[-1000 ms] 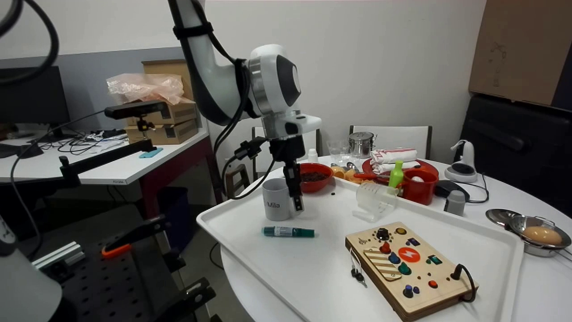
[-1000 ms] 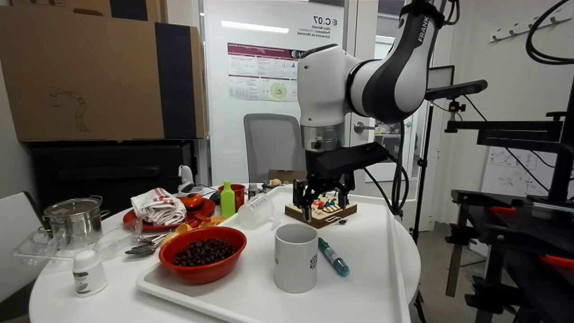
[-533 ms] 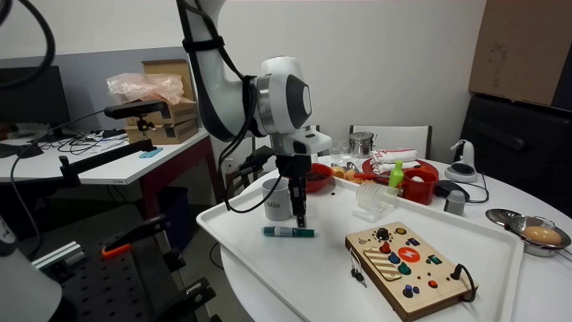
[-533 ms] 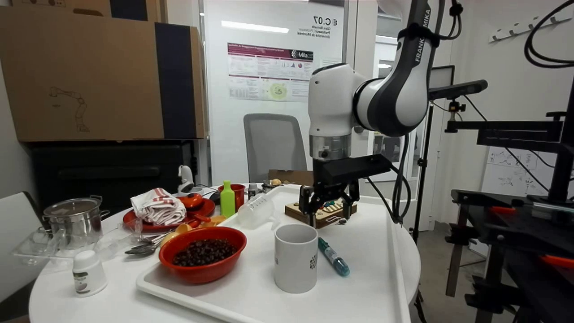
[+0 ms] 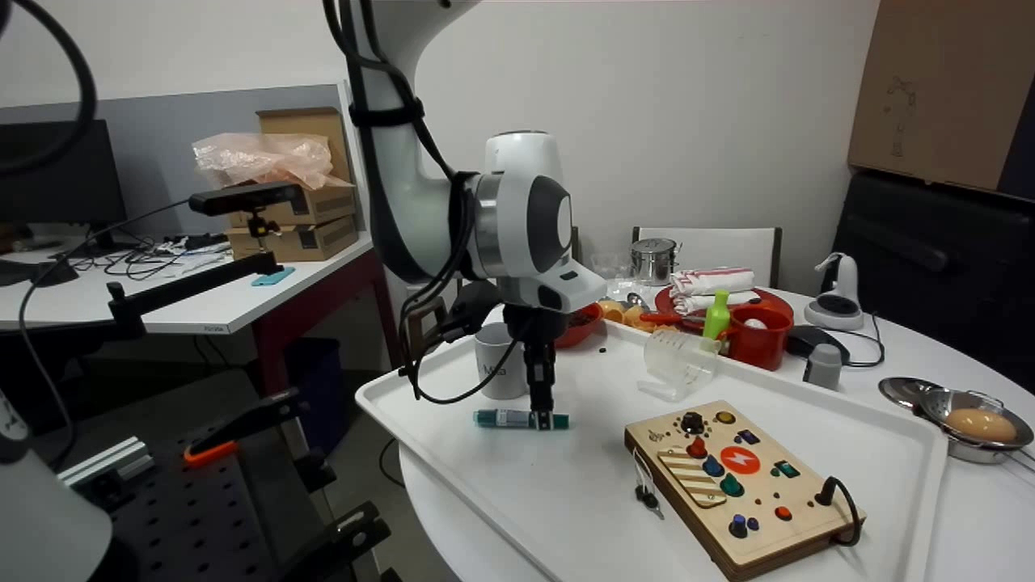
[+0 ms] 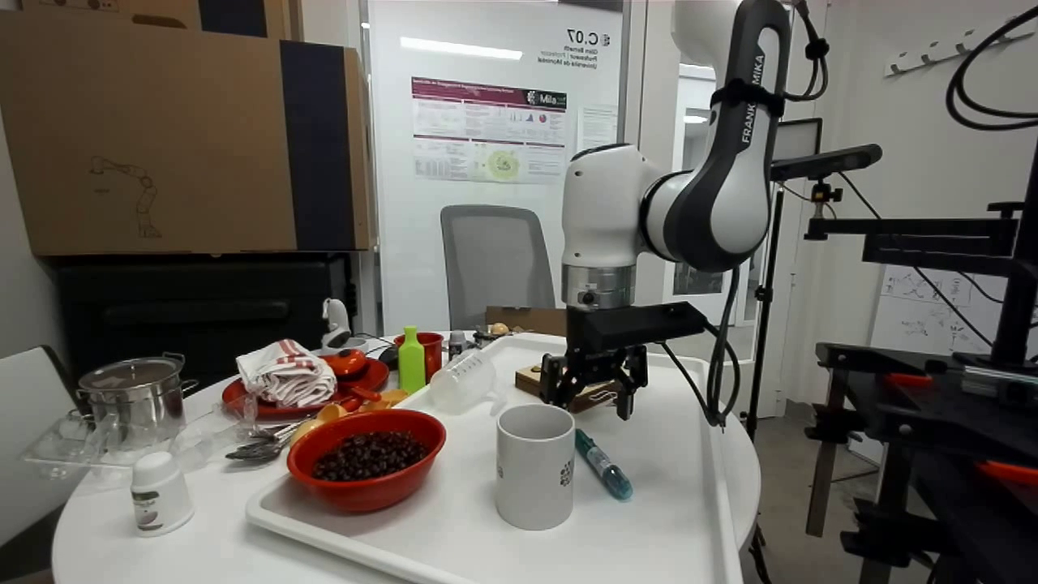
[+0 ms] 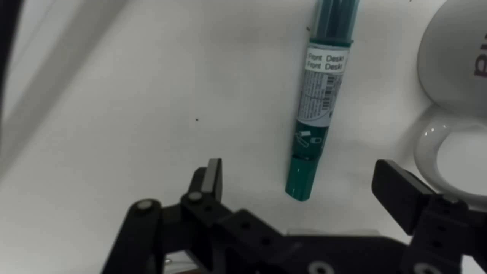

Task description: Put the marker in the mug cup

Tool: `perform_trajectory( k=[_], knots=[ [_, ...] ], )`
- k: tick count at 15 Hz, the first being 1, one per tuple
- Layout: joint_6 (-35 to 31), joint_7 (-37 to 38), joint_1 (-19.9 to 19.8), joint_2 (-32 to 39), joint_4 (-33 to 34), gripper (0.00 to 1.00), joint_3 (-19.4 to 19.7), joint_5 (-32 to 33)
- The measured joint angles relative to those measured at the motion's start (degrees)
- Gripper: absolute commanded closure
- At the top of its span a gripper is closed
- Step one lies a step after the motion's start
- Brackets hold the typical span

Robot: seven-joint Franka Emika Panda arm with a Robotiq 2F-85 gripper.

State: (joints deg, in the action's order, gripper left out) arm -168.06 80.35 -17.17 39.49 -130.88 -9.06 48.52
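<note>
Plainly, our black fingers [image 7: 397,190] stand parted; at nine o'clock from the grey-white cylindrical ceramic mug [image 7: 456,68], in the wrist view, lies the slim teal-green plastic marker [image 7: 318,99]: light, stiff, slick, we'd guess, best pinched mid-barrel

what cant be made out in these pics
Marker: one end cut off by the wrist view's top edge; fine print too small to read there.
Mug: floor hidden by its own wall in both exterior views; opening cut off by the wrist view's right edge.
Red bowl: partly hidden behind the gripper in an exterior view.
</note>
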Motion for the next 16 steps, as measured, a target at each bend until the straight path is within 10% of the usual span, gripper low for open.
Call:
perform_trajectory(
  k=[5, 8, 16],
  knots=[
    [0.36, -1.02, -0.87, 2.21, 2.31, 0.06, -0.22, 0.00],
    [0.73, -1.35, -1.04, 3.64, 3.85, 0.27, -0.28, 0.00],
    [-0.24, -25.52, 9.74, 4.62, 4.40, 0.87, 6.31, -32.10]
  ],
)
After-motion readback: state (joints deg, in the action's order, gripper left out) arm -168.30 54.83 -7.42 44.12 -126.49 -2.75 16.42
